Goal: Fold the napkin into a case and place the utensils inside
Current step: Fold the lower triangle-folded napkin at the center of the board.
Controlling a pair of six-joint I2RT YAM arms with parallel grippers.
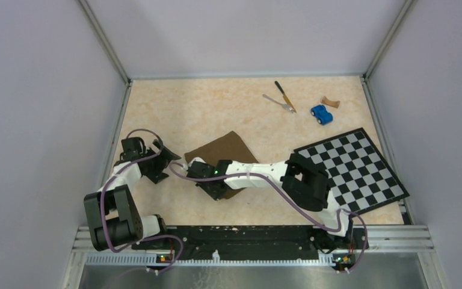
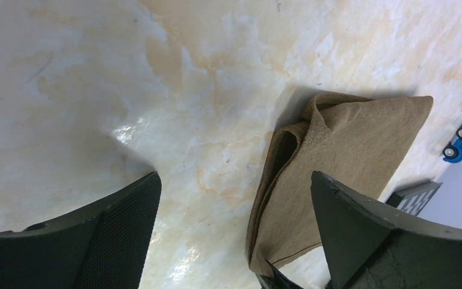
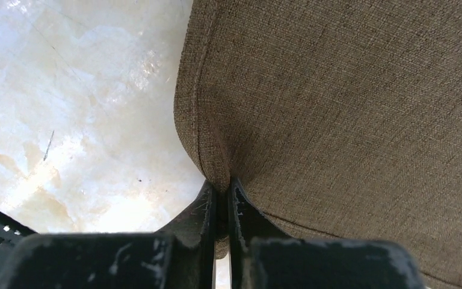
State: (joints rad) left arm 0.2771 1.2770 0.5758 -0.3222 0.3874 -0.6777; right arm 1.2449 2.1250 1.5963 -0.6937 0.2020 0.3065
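**A:** Where is the cloth just now?

**B:** The dark brown, roughly square woven napkin (image 1: 225, 147) lies on the pale marbled table (image 1: 186, 102). It sits near the middle, between the two arms and left of the black-and-white checkered board (image 1: 352, 168). One side is loosely doubled over, so it's no case yet.

**A:** And the grippers?

**B:** The right gripper (image 3: 221, 186) has its fingers pressed together on the napkin's rolled hem at the near edge, with a thin pinch of cloth between them. The left gripper (image 2: 233, 180) is spread wide and holds nothing, low over the table just beside the doubled side.

**A:** How will the cloth handle?

**B:** Soft and light, I'd judge, with a coarse weave that should give the pads some bite (no slipperiness to fear, but no stiffness to help either). Lifted by one point it will likely sag and drag, and the fold may go crooked. It is best taken at the hem near a corner, with the other gripper on the neighbouring corner to keep the edge straight.

**A:** The utensils?

**B:** They are well apart from the napkin, at the far side. The slim knife with dark handle and yellow-orange blade (image 1: 285, 96) and the small silver metal fork (image 1: 278, 103) lie with their near ends close together, beside a blue toy car (image 1: 321, 114). Both are probably hard, thin and flat to the table, so they are best gripped across the handle.
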